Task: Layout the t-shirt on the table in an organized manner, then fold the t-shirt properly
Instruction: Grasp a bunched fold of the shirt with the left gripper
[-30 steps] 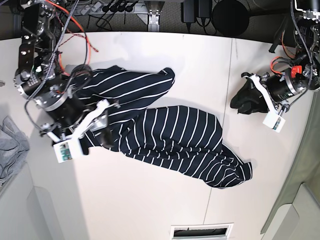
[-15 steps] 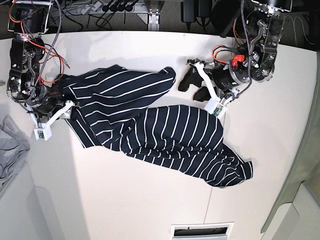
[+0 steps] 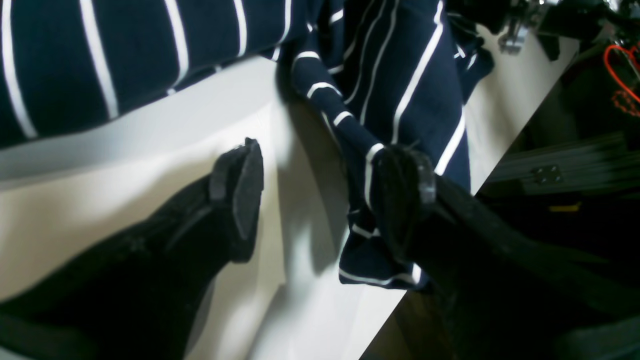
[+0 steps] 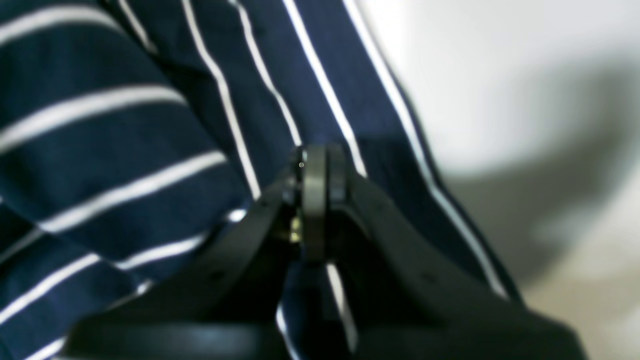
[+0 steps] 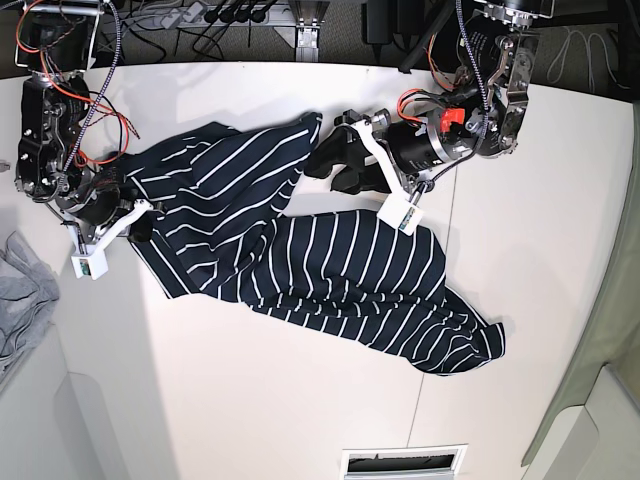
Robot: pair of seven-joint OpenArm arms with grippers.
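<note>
The dark navy t-shirt (image 5: 330, 270) with thin white stripes lies crumpled across the middle of the white table (image 5: 250, 400). My right gripper (image 5: 140, 222) is at the shirt's left edge. In the right wrist view this gripper (image 4: 315, 200) is shut on a fold of the shirt (image 4: 125, 150). My left gripper (image 5: 335, 168) is open at the shirt's upper corner. In the left wrist view the left gripper (image 3: 320, 195) is open, and a bunched edge of the shirt (image 3: 410, 75) lies against one finger (image 3: 405, 195), while the other finger (image 3: 240, 190) is over bare table (image 3: 150, 140).
A plain light-grey cloth (image 5: 20, 290) hangs at the table's left edge. Cables and a power strip (image 5: 210, 15) run along the back edge. A thin seam (image 5: 440, 300) crosses the table. A vent slot (image 5: 403, 462) sits at the front.
My left gripper moved left across the table to the shirt's upper corner, which shifted left and up. My right gripper came down and has just shut on the shirt's left edge.
</note>
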